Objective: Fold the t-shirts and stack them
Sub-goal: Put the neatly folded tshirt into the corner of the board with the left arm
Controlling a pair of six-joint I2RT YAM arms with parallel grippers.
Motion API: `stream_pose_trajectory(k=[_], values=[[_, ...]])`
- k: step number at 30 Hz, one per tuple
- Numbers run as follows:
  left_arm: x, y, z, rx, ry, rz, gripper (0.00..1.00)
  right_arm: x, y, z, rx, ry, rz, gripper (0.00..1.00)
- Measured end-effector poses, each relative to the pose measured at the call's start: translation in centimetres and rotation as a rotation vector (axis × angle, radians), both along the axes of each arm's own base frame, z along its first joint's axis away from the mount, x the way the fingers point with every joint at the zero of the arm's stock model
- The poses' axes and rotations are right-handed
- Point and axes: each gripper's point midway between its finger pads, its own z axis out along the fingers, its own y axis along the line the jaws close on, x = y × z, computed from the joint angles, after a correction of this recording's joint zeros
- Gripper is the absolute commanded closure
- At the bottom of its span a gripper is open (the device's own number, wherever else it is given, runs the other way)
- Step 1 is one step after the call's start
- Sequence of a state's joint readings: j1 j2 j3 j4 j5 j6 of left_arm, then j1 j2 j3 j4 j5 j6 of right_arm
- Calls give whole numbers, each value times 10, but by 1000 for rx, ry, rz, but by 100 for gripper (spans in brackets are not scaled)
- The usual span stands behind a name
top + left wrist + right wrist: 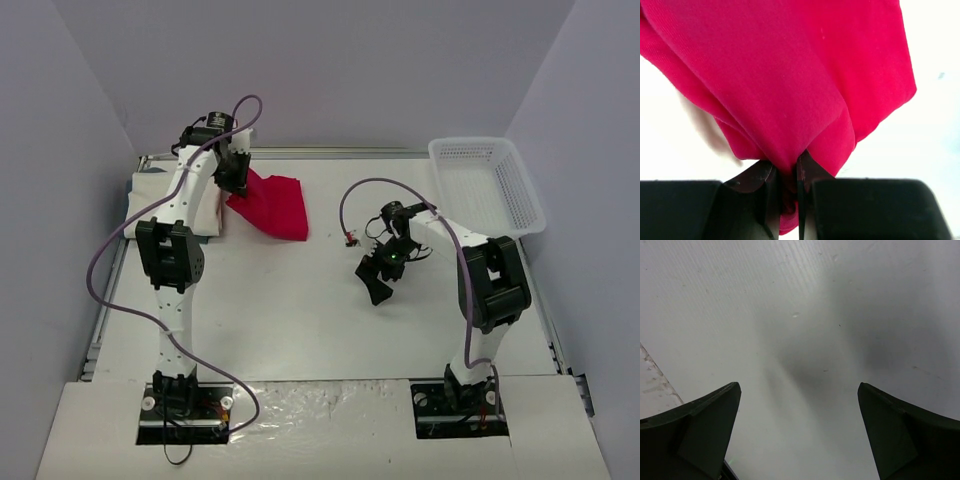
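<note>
Clamped down narrow on a bunched bit of the red t-shirt (790, 75) with the left gripper (785, 185), draped from there onto the table (300, 320) at far left, right beside the folded white t-shirt (148, 200). Could slip free or come unfolded with such a small pinch. Might also shove the white one crooked. Nothing in the right gripper (800, 440), spread wide over bare table, so no backup.
</note>
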State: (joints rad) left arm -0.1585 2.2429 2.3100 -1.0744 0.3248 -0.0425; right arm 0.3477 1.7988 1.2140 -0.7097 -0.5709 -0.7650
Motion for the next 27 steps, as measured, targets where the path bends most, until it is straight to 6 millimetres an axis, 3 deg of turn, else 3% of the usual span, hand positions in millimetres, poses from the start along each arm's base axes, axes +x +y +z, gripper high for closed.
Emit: stream_pose_trajectory(k=[5,11,27], values=[[7,28,10,136,-33,7,98,-11,1,-17,2,67,6,0],[11,49,11,245,-42,8,98,-11,3,-18,13,73,8,0],[8,60,32,288,-81,-20,98,-10,5,-20,-30,84,22,0]])
